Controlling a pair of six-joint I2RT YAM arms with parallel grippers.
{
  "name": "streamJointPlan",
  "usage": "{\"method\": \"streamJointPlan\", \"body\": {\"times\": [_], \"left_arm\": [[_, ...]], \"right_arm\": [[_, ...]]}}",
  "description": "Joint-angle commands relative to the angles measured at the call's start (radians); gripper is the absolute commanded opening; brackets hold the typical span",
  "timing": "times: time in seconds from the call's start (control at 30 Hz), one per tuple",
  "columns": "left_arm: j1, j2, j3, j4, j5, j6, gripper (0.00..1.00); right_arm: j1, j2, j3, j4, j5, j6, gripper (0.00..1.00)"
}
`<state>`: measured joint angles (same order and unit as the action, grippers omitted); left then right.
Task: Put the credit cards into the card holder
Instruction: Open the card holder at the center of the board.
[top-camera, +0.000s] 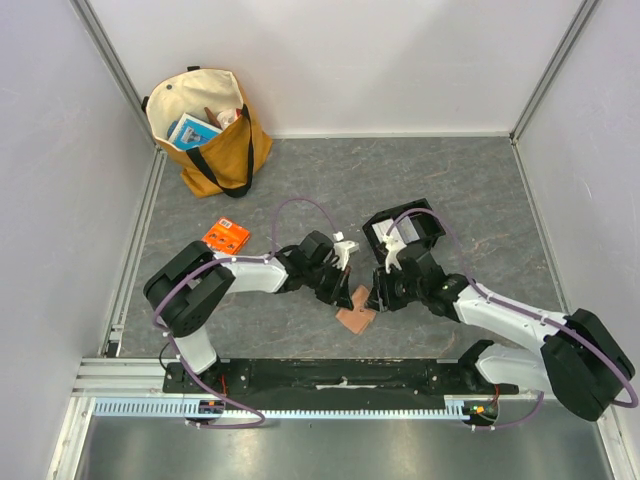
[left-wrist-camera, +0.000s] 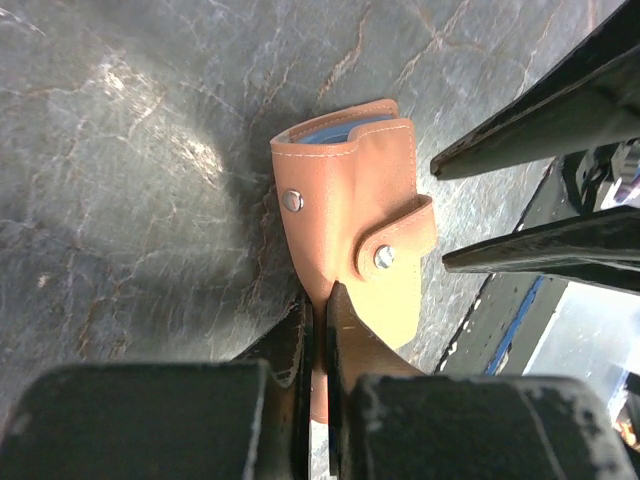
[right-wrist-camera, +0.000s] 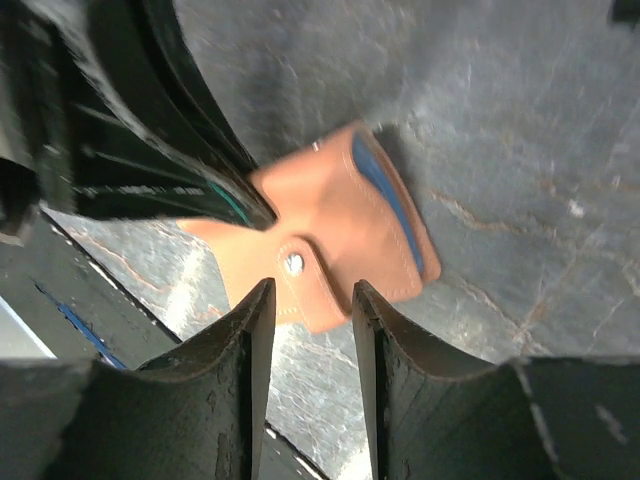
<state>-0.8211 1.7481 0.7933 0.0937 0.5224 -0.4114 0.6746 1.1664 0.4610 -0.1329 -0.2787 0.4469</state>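
Left wrist view, one tan-brown leather-like card holder (left-wrist-camera: 345, 200), two metal snaps (left-wrist-camera: 384, 257), on grey marbled table (left-wrist-camera: 120, 150), left gripper (left-wrist-camera: 318, 310) pinching its edge, right gripper (right-wrist-camera: 312, 300) spread over its tab.

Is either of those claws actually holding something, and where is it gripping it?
The left gripper pinches the brown card holder by one edge, close to the snap tab. The right gripper is open above it, holding nothing.

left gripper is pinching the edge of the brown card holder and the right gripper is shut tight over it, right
Not quite: the right gripper is open. The right wrist view shows a clear gap between its jaws, over the card holder. The left gripper does pinch the holder's edge.
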Motion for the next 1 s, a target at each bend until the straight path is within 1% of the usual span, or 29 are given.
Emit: {"method": "streamJointPlan", "body": {"times": [0.0,0.1,0.17,0.23,0.33,0.5,0.67,0.8,0.9,0.93,0.97], "left_arm": [[-0.018,0.021,0.007,-0.302,-0.081,0.178,0.02],[-0.018,0.022,0.026,-0.344,-0.071,0.213,0.02],[-0.019,0.027,0.033,-0.345,-0.073,0.221,0.02],[-0.016,0.031,0.038,-0.351,-0.088,0.221,0.02],[-0.015,0.033,0.04,-0.348,-0.093,0.221,0.02],[-0.009,0.037,0.043,-0.341,-0.102,0.22,0.02],[0.003,0.044,0.046,-0.327,-0.128,0.197,0.02],[0.022,0.036,0.044,-0.308,-0.136,0.172,0.02],[0.022,0.034,0.04,-0.295,-0.137,0.155,0.02],[0.023,0.034,0.037,-0.287,-0.14,0.146,0.02],[0.022,0.034,0.034,-0.279,-0.145,0.137,0.02]], "right_arm": [[-0.004,-0.005,0.076,0.03,0.01,-0.068,0.44],[-0.015,0.056,0.073,0.099,-0.052,-0.077,0.45],[-0.015,0.13,0.085,0.105,-0.126,-0.083,0.42],[-0.015,0.167,0.07,0.124,-0.172,-0.067,0.41],[-0.015,0.153,0.021,0.168,-0.226,-0.051,0.41],[-0.015,0.139,-0.027,0.168,-0.316,-0.03,0.41],[-0.013,0.199,-0.021,0.101,-0.321,-0.016,0.36],[0.0,0.26,-0.007,0.122,-0.401,-0.025,0.37],[0.045,0.303,0.016,0.105,-0.373,-0.045,0.36],[0.065,0.317,0.027,0.101,-0.36,-0.051,0.33],[0.081,0.334,0.037,0.098,-0.341,-0.054,0.32]]}}
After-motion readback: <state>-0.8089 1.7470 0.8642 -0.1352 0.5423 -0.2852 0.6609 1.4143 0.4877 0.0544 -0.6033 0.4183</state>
